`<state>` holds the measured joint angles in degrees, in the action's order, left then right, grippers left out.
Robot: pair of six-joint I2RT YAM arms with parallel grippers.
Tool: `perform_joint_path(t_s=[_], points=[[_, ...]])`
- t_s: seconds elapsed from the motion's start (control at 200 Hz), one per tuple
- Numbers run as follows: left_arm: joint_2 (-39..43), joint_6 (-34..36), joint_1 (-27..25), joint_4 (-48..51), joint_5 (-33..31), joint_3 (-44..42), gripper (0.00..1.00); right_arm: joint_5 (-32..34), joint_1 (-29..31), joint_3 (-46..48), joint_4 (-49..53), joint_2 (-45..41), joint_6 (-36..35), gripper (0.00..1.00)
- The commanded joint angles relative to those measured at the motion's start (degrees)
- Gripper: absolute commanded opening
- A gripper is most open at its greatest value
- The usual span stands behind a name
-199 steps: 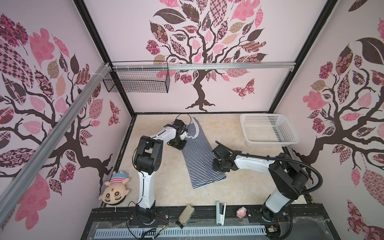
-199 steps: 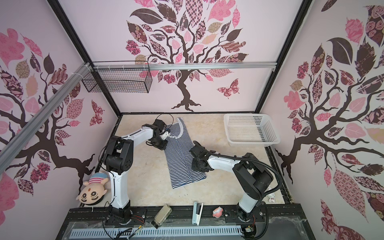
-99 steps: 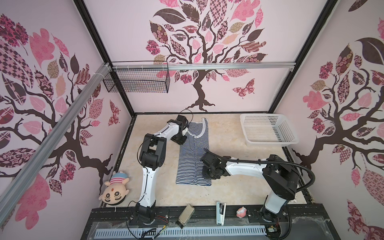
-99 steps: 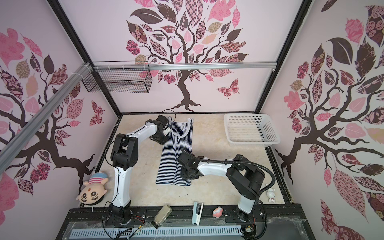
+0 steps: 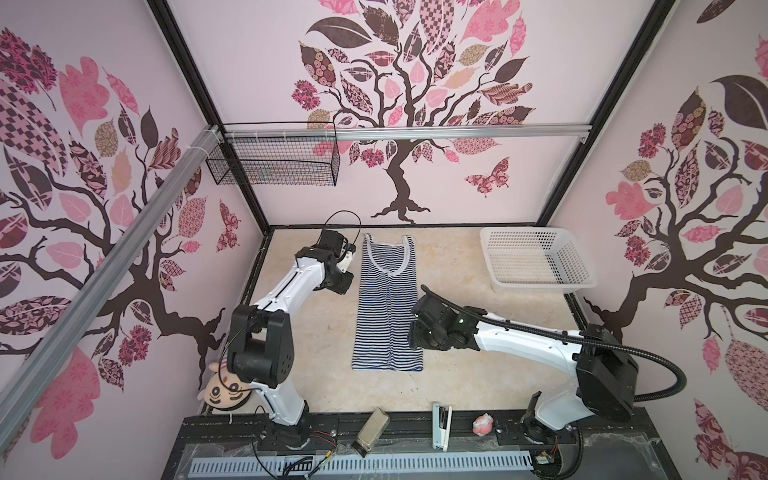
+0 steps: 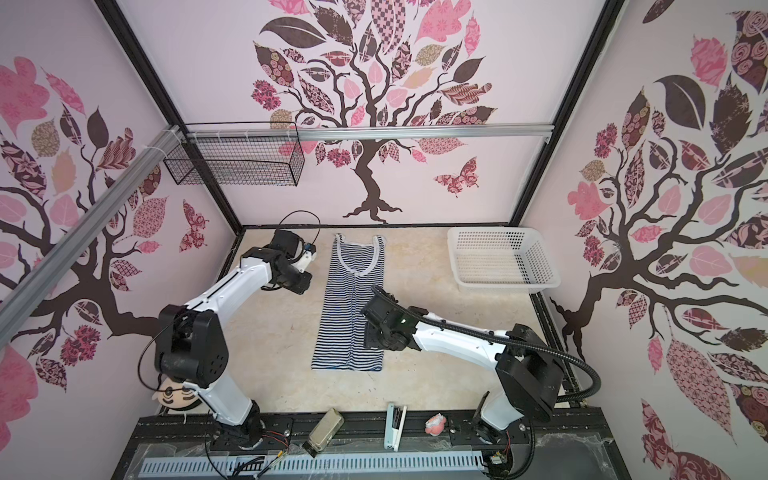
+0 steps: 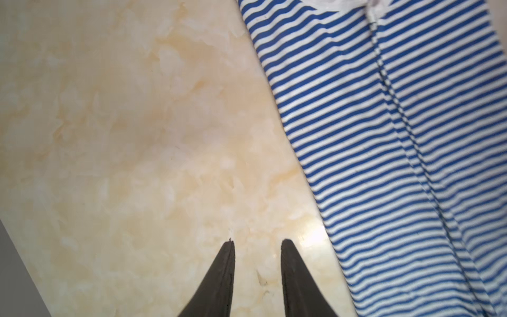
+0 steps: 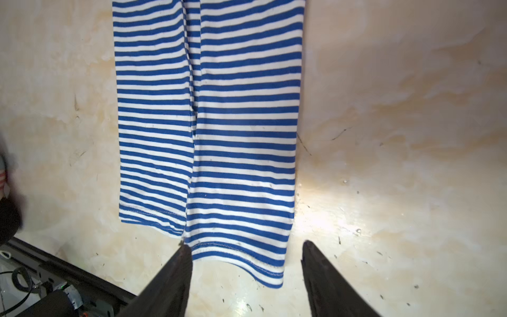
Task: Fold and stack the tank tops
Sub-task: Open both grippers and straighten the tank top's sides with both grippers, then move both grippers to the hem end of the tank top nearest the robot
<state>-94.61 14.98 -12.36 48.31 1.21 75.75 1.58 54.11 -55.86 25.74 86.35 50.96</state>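
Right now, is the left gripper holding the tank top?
No, the left gripper is open with nothing in it over the bare table, beside the tank top.

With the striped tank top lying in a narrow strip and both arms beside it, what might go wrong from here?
1. The hem of the tank top is stepped where two flaps meet, so the open right fingers may pinch only one layer and drag the layers apart.
2. The open left fingers sit over the table beside the cloth; closing there would likely miss it.
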Motion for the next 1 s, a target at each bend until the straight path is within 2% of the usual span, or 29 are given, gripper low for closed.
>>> perform_joint_path(t_s=[0.0,0.23,0.365,0.48,0.67,0.801,0.996], points=[[6.1,4.1,-0.8,1.2,5.1,-9.3,0.34,-4.8,0.0,5.2,-1.1,-1.6,0.9,0.63],[26.6,9.6,-2.0,-3.2,6.1,-30.3,0.44,-10.7,0.0,16.6,-9.9,-7.1,5.2,0.57],[37.1,10.7,-4.4,-2.8,5.0,-37.1,0.47,-12.9,0.0,20.7,-14.5,-9.3,7.7,0.56],[44.4,12.0,-4.6,-3.0,6.7,-40.0,0.52,-13.1,0.1,21.8,-16.0,-9.7,8.8,0.56],[44.1,20.1,-5.6,0.5,8.9,-39.7,0.54,-14.1,0.0,21.6,-17.8,-8.1,10.4,0.57],[43.7,23.4,-7.0,-0.9,9.1,-42.1,0.54,-14.9,0.0,21.7,-19.5,-7.2,11.5,0.57],[42.9,23.9,-17.1,-3.9,2.0,-46.3,0.54,-16.1,0.0,20.7,-21.2,-4.9,12.1,0.57]])
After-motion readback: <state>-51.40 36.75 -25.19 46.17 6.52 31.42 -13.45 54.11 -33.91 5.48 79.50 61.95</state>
